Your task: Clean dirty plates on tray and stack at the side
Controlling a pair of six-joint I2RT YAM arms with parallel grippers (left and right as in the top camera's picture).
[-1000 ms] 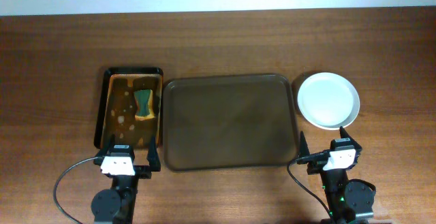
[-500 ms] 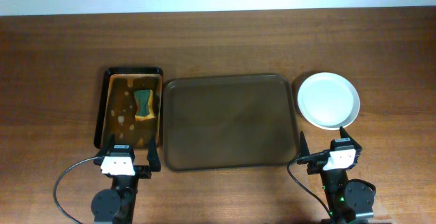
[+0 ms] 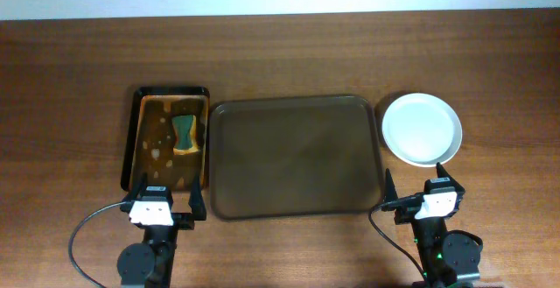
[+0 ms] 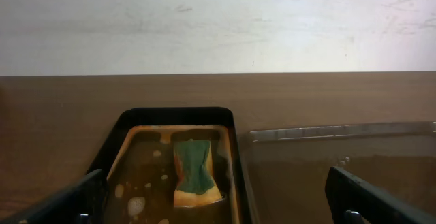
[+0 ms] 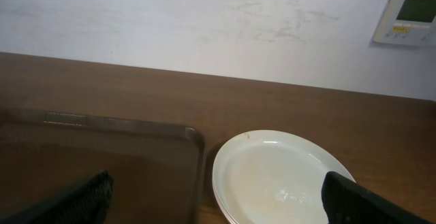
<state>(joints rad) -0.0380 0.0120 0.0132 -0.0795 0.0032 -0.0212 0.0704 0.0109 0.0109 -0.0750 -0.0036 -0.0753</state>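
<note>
A brown tray [image 3: 297,157] lies mid-table with no plates on it; it also shows in the left wrist view [image 4: 340,163] and the right wrist view [image 5: 102,163]. A white plate stack [image 3: 422,129] sits right of the tray, also in the right wrist view [image 5: 279,176]. A green-and-yellow sponge [image 3: 184,134] lies in a black basin of soapy water [image 3: 144,139], also in the left wrist view [image 4: 194,173]. My left gripper [image 3: 163,202] is open and empty near the front edge below the basin. My right gripper [image 3: 413,192] is open and empty below the plates.
The basin [image 4: 116,149] stands directly left of the tray. Cables run from both arm bases at the table's front edge. A white wall with a thermostat [image 5: 409,16] lies behind the table.
</note>
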